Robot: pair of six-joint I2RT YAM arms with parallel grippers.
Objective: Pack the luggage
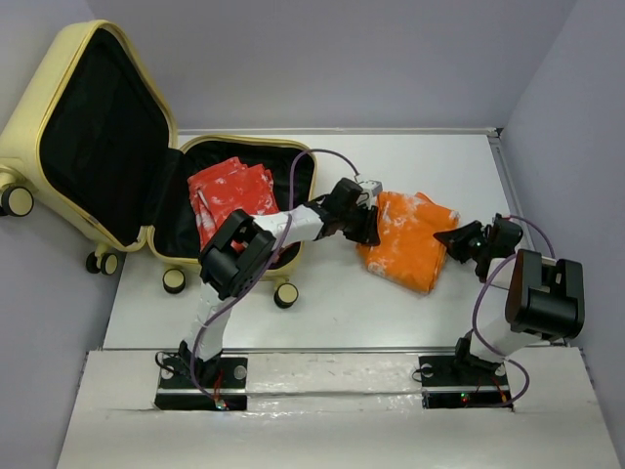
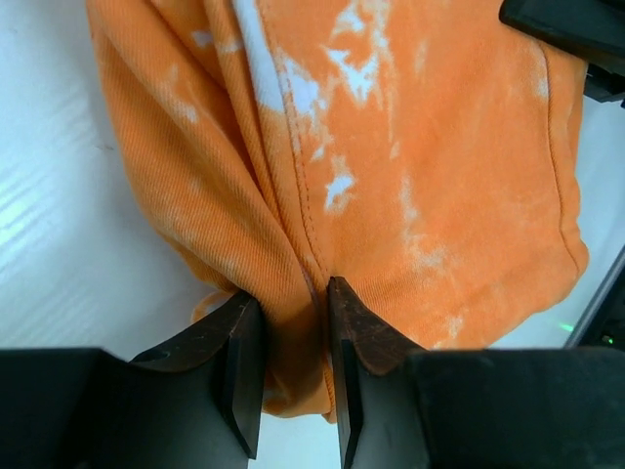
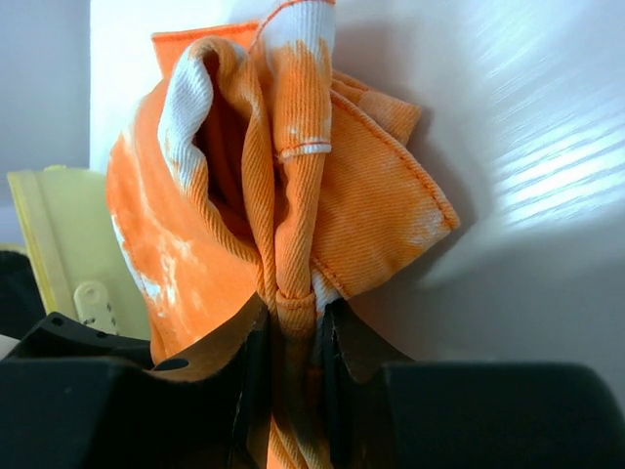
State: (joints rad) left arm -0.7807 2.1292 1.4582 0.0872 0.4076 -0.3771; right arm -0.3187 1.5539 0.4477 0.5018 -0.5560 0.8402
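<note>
Left arm (image 1: 256,239) partly hides the red cloth (image 1: 229,191) (perhaps folded).

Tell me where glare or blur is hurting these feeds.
Top external: even light, sharp, though the luggage lining reads flat black. Left wrist: orange garment crisp; mild sheen on the table. Right wrist: strong glare streaks on the table at right; luggage at left is soft.

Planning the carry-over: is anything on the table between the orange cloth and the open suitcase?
Nothing loose shows between them. Left gripper and right gripper pinch the orange garment; only the luggage rim needs clearing. A red garment lies inside.
</note>
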